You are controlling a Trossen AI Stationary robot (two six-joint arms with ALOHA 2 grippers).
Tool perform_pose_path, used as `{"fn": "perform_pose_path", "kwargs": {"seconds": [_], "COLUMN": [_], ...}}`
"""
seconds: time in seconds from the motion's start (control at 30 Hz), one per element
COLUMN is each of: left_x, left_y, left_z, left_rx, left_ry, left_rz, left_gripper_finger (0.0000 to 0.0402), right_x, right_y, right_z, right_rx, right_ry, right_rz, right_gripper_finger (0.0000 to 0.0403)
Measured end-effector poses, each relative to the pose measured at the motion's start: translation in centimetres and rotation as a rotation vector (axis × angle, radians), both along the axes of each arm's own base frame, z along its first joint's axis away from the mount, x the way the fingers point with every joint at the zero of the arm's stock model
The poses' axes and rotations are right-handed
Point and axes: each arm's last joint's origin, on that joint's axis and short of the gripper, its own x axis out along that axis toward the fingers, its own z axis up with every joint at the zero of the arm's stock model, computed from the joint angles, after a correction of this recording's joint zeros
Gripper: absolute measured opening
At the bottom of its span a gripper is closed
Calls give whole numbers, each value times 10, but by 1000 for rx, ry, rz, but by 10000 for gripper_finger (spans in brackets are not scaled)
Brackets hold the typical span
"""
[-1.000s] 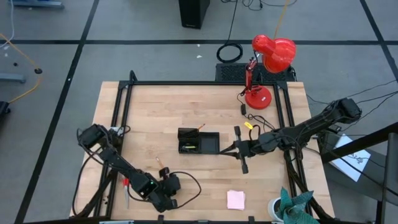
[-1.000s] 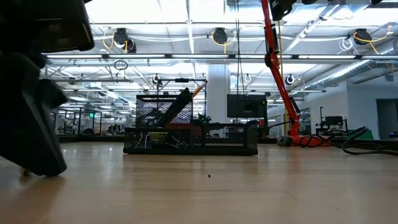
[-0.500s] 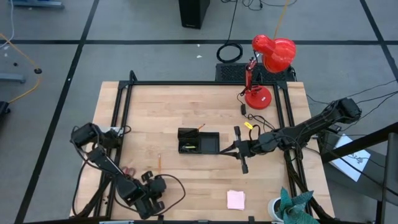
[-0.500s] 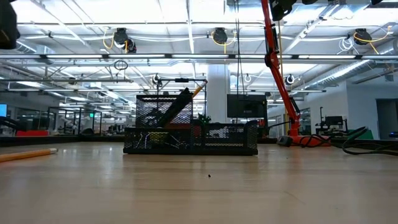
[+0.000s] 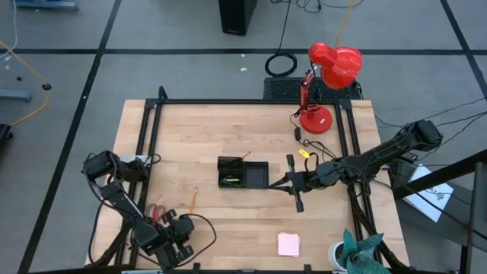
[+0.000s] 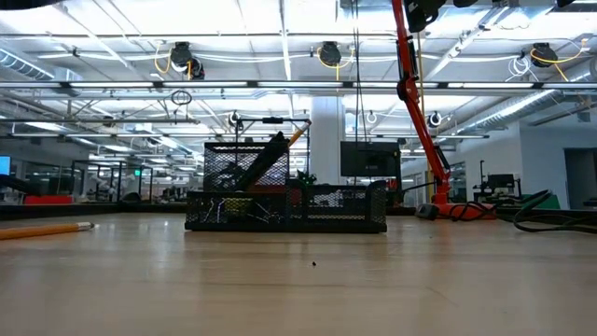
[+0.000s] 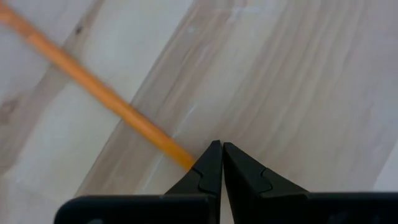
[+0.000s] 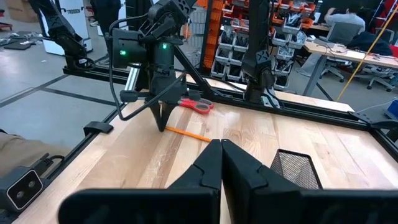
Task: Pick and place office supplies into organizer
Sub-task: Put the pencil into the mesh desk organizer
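My left gripper [image 5: 185,225] is shut and points down near the table's front left. Its tips [image 7: 221,146] stand at one end of the orange pencil [image 7: 93,84], which lies flat on the wood [image 5: 193,200]. The red-handled scissors [image 5: 157,211] lie flat just left of the pencil. The black mesh organizer [image 5: 243,173] stands mid-table with a few supplies inside. My right gripper [image 5: 275,184] is shut, holds nothing and hovers level just right of the organizer. A pink note pad [image 5: 288,244] lies near the front edge. My left gripper comes from above with shut fingertips [image 8: 163,126] right at the pencil's end [image 7: 181,157]. The left finger hides that end, so I cannot tell whether it touches. The pencil lies flat on the table, beside the fingers and not between them.
A red desk lamp [image 5: 323,84] stands at the far right with its cable on the table. A small yellow-green piece [image 5: 305,153] lies in front of it. Black frame rails [image 5: 148,144] run along the table's left, far and right sides. Bare wood lies between organizer and front edge.
My left gripper has swung along the front edge toward the table's left and rolled at the wrist, staying shut. It has left the low view, where the pencil now shows. The scissors' handles now show, but the arm covers their blades. The pencil has turned; the organizer has stayed in place.
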Motion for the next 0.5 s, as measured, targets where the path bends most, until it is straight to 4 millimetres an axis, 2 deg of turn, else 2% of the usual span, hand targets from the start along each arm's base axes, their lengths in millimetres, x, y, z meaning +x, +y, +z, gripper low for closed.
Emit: {"fn": "perform_pose_path", "kwargs": {"seconds": [0.27, 0.5], "left_x": [-11, -10], "left_y": [-2, -4], "left_z": [0, 7], "left_rx": [57, 159], "left_ry": [-15, -128], "left_rz": [-12, -131], "left_gripper_finger": [26, 26], "right_x": [0, 0], "right_y": [0, 1], "right_z": [-1, 1], "right_rx": [-7, -29], "right_ry": [6, -9], "right_rz": [4, 14], "right_gripper_finger": [0, 0]}}
